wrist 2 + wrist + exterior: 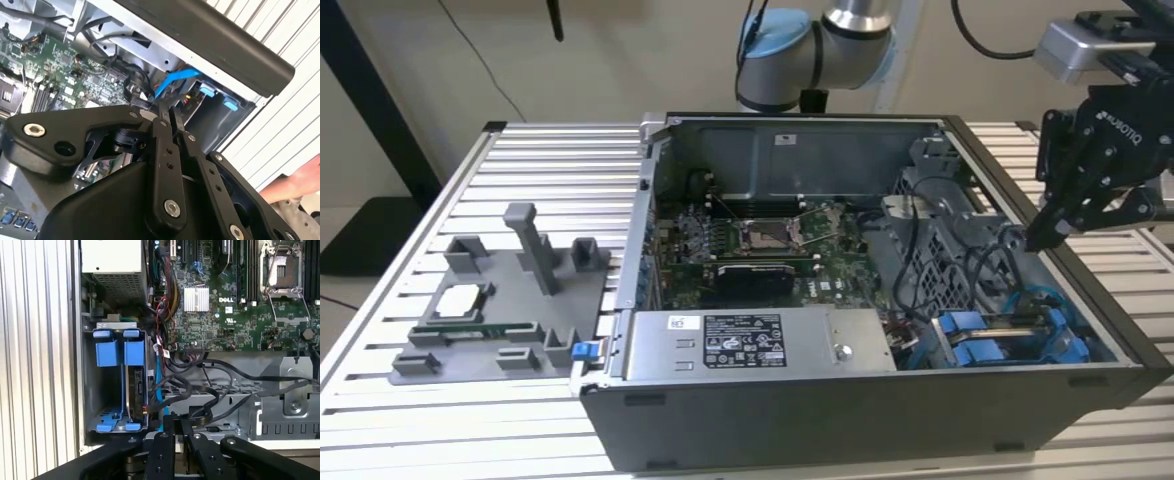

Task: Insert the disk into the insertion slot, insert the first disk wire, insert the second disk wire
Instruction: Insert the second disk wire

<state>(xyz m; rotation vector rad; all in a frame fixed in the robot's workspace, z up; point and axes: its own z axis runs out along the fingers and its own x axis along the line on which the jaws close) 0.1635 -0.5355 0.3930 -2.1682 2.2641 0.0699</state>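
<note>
Your gripper (1045, 240): fingers (161, 135) pressed together, hovering near the slot (112, 390). Disk (137, 390): seated in that slot, blue wire (159, 385) just beside it

White brand lettering (small) on the motherboard (235, 315)

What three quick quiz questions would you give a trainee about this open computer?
1. True or false: the hand hangs over the case, at its rim on the exterior view's right.
2. What colour are the carrier tabs in the first wrist view?
3. The grey fixture stands: A in the case; B on the table, exterior view's left of the case; C under the hand.
Key: 1 true; 2 blue; 3 B.
</note>
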